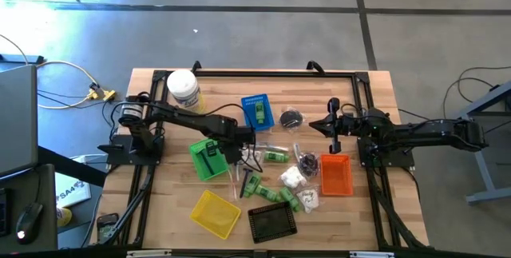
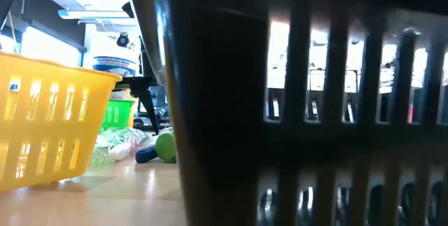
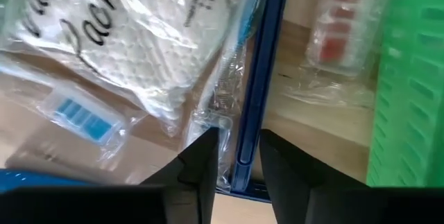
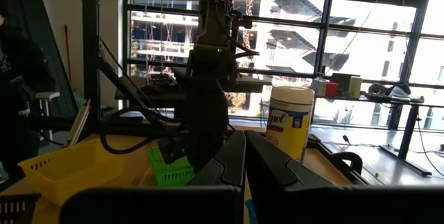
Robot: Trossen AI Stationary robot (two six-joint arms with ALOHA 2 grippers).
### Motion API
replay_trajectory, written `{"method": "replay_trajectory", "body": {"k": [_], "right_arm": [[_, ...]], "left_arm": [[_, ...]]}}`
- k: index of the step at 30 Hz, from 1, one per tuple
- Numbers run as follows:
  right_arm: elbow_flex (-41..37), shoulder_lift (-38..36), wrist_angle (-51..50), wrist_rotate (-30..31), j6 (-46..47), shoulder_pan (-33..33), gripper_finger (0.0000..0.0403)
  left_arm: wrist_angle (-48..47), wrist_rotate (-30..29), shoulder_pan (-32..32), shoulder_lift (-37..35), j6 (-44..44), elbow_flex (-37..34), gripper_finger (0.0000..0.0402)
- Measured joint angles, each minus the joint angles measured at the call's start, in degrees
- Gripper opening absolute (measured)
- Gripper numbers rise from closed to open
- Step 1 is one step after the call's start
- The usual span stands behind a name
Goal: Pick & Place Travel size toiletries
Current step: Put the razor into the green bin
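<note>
Between the green basket (image 1: pixel 207 158) and the blue basket (image 1: pixel 256 111), the left gripper (image 1: pixel 244 156) sits low over the table's centre. Its fingers (image 3: pixel 201 165) are slightly parted around a blue stick (image 3: pixel 255 92), one on each side; contact cannot be told. A white packet (image 3: pixel 156 33) lies just beside the stick, by the gripper. More toiletries, including green bottles (image 1: pixel 275 197), lie scattered near the gripper, toward the black basket (image 1: pixel 272 222). The right gripper (image 1: pixel 335 148) hangs raised beside the orange basket (image 1: pixel 336 175), fingers together and empty.
</note>
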Motion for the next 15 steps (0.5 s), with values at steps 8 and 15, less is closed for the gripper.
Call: {"method": "replay_trajectory", "body": {"k": [8, 15], "right_arm": [[0.0, 0.0, 0.0, 0.06, 0.26, 0.0, 0.0003], [0.0, -0.02, 0.0, 0.02, 0.4, 0.0, 0.0003]], "left_arm": [[0.87, -2.36, -0.04, -0.05, -3.35, 0.02, 0.0101], [-2.86, -3.41, -1.0, -2.46, -5.36, -0.33, 0.0102]]}}
